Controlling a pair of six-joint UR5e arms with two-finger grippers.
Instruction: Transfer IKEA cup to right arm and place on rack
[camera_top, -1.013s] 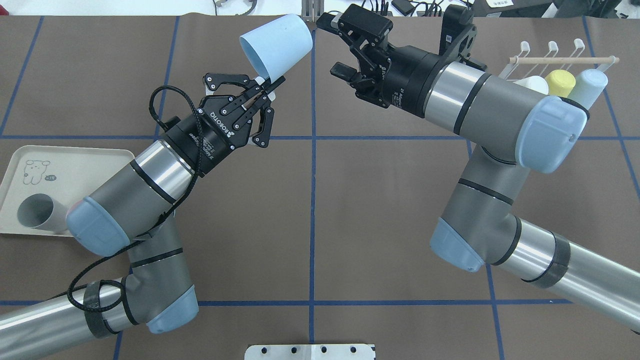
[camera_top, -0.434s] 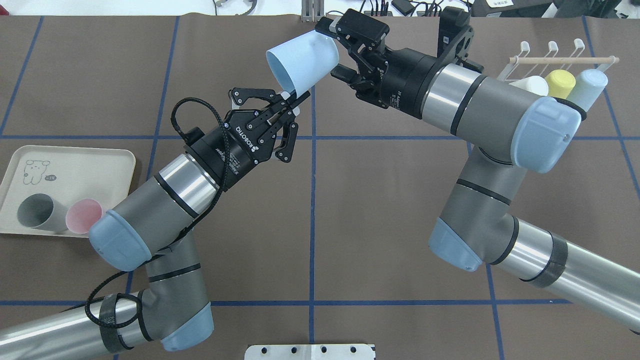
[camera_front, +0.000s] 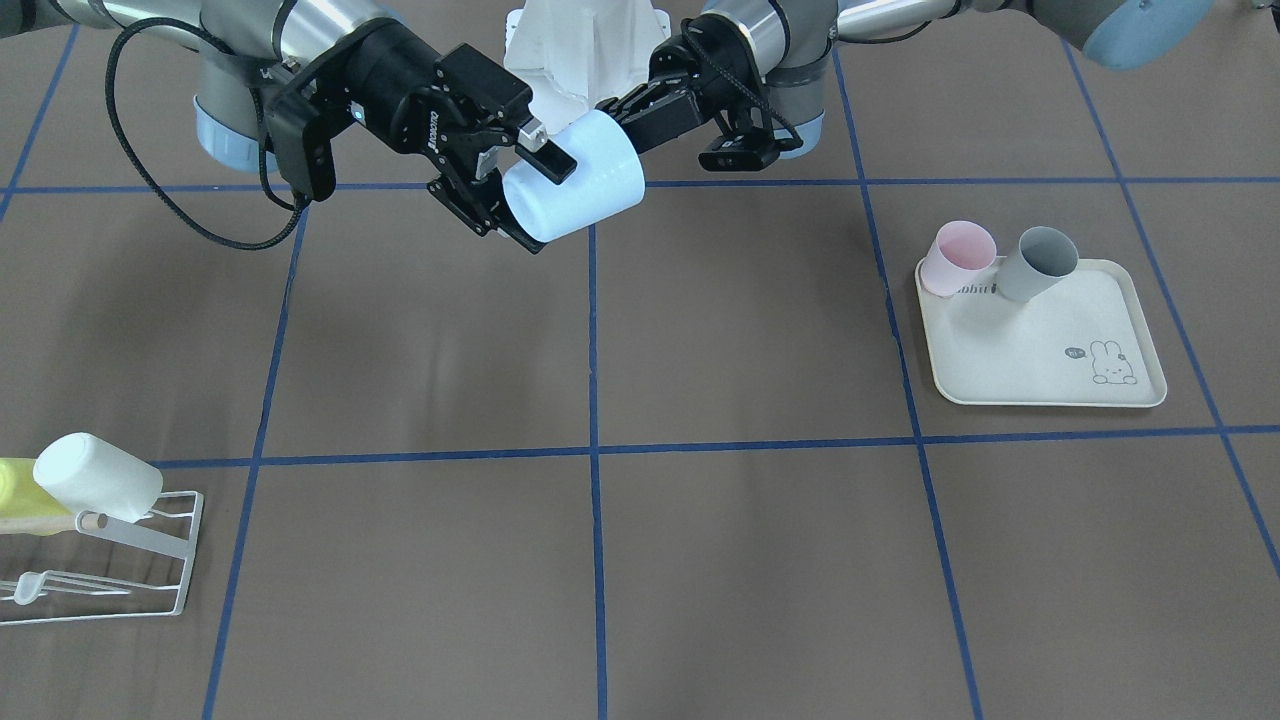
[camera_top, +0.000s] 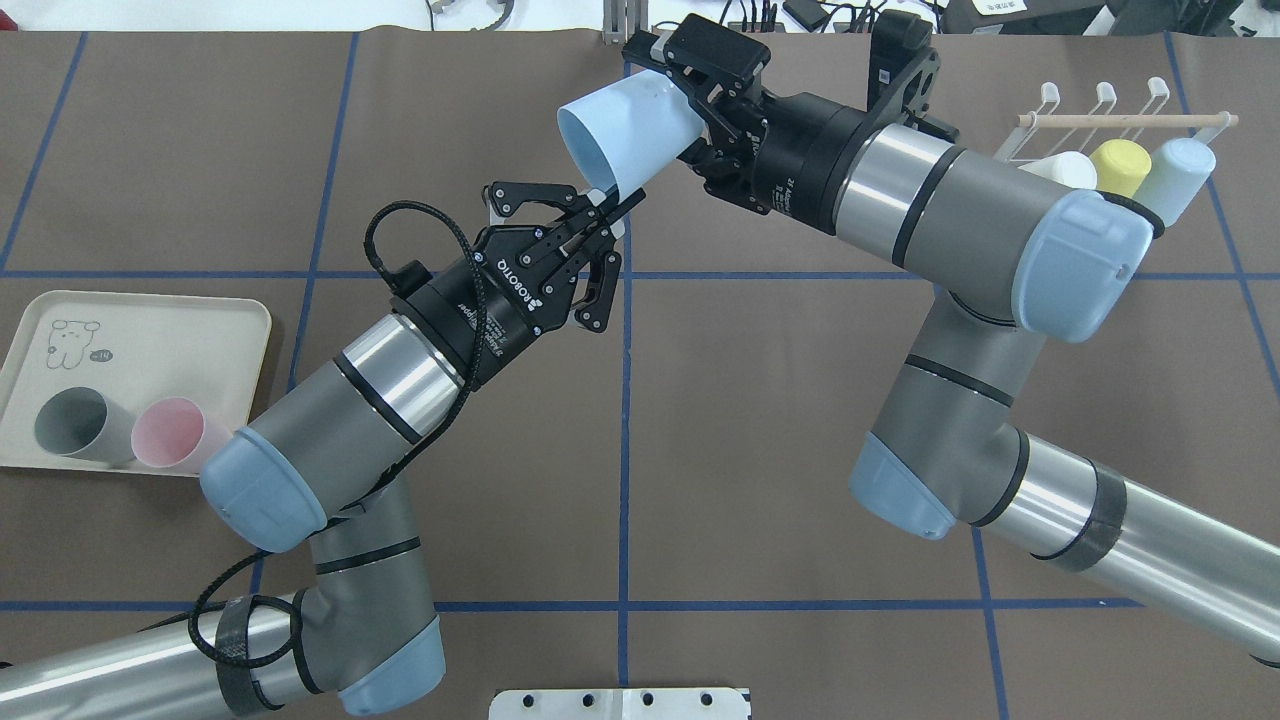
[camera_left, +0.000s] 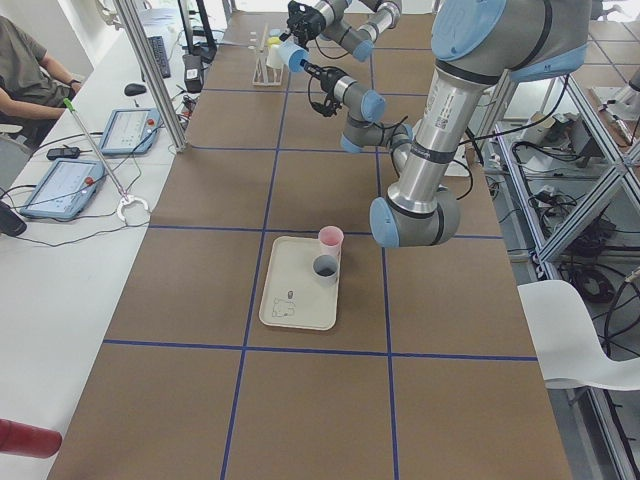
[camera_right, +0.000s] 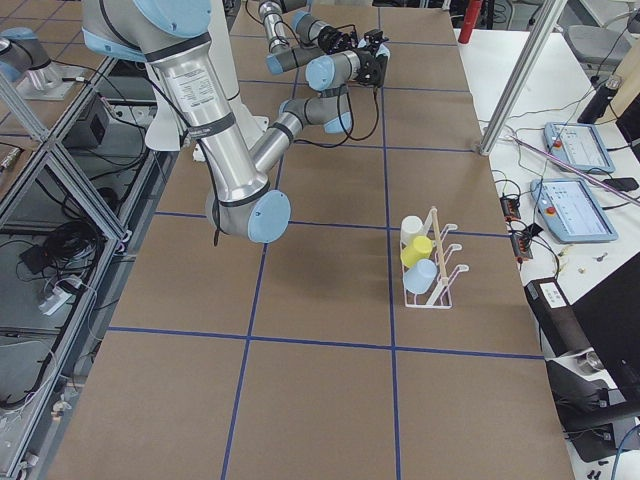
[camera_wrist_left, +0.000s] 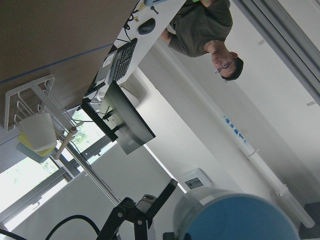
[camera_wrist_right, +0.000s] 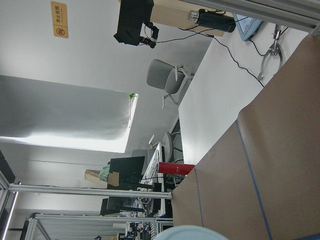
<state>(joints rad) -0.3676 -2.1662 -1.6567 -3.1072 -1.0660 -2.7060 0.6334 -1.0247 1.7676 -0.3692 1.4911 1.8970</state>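
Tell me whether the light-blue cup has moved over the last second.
Yes. The light-blue cup has travelled rightward in the overhead view, from left of the vertical blue tape line to straddling it.

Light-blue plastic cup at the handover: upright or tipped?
Tipped. The light-blue plastic cup lies sideways in mid-air, left gripper pinching its rim, base inside the right gripper.
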